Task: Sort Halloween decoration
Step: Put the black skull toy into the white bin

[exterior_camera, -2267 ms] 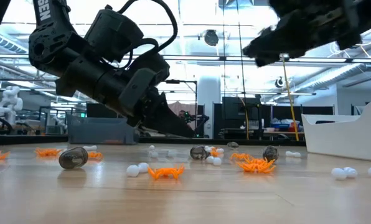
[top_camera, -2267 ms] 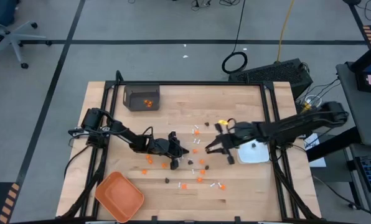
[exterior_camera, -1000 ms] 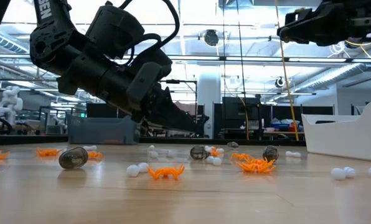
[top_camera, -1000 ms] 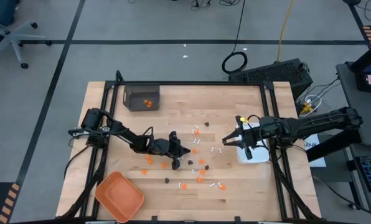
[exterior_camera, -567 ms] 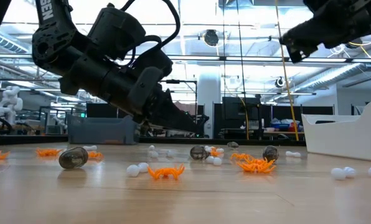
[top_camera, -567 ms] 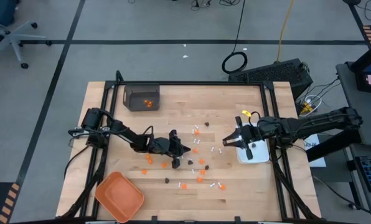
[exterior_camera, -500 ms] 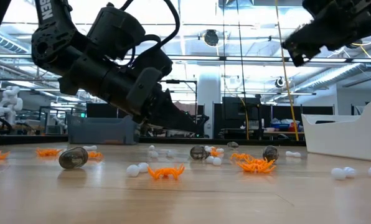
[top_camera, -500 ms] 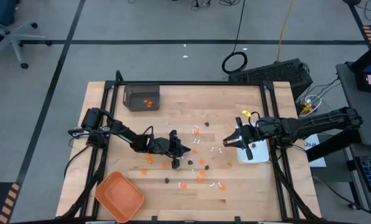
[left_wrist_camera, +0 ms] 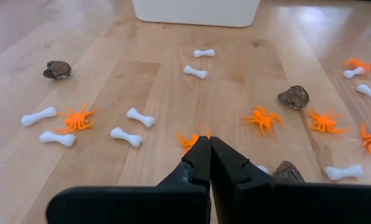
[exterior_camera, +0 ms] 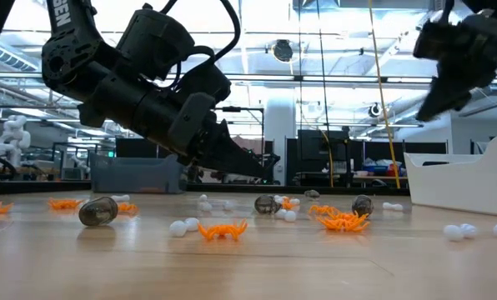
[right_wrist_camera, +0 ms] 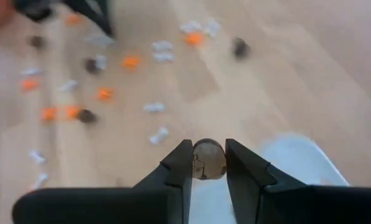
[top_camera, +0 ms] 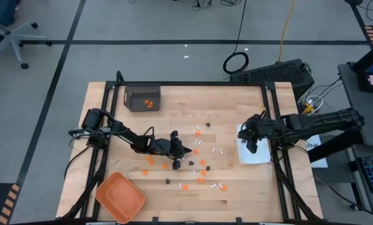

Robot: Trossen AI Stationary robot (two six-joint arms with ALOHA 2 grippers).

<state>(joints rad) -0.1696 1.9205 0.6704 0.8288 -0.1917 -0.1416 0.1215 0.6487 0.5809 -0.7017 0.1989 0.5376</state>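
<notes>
A small brown piece (right_wrist_camera: 208, 159) is grasped between the fingers of the right gripper (top_camera: 251, 139), which is held above the white dish (top_camera: 256, 155) at the right side of the table (top_camera: 236, 100). The left gripper (left_wrist_camera: 208, 148) is clenched with nothing inside, just above an orange spider (left_wrist_camera: 192, 138) that is partly hidden behind its fingertips. Much of the remaining decoration, white bones (left_wrist_camera: 140, 117), spiders and brown bits (left_wrist_camera: 294, 96), is scattered on the wood ahead of the left fingers and well apart from the right ones. The brown piece looks rounded, so it may roll or bounce out if it is released from too high or near the rim. It could also slip early, because only a narrow part seems pinched.
</notes>
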